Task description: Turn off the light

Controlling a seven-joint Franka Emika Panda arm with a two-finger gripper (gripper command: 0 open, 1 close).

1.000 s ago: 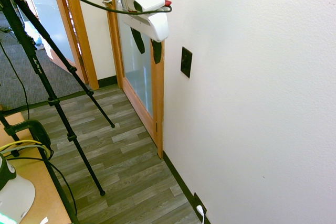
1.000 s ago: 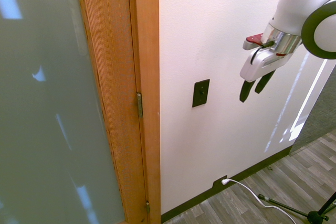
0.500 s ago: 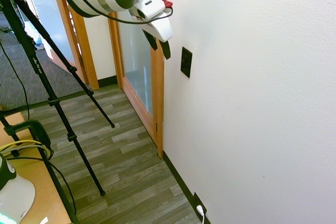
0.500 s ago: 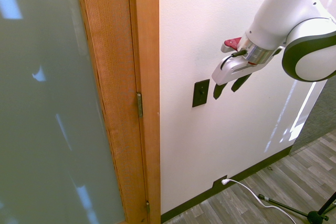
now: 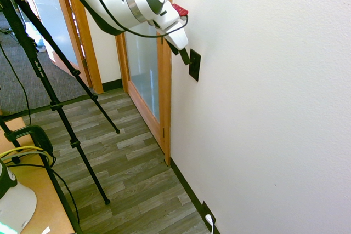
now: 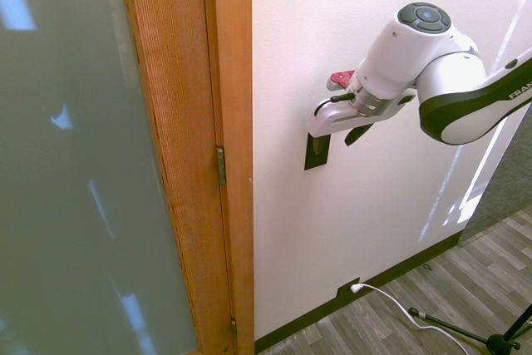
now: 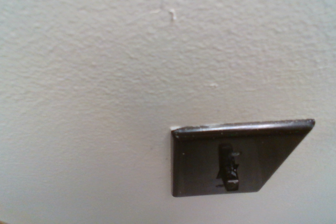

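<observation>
reaching in from the left in the first exterior view, the claw [image 5: 185, 54] sits just up-left of the switch [image 5: 194, 66], which lies at about 4 o'clock from it, very near; contact can't be judged. the fingers stand apart and empty. the switch is an upright black plate on the white wall [image 5: 263, 80], right of the door frame [image 5: 164, 102], long axis vertical. in the wrist view the switch [image 7: 239, 157] shows a small toggle [image 7: 228, 167]. judging by this, the next move is a short push toward the toggle.
</observation>
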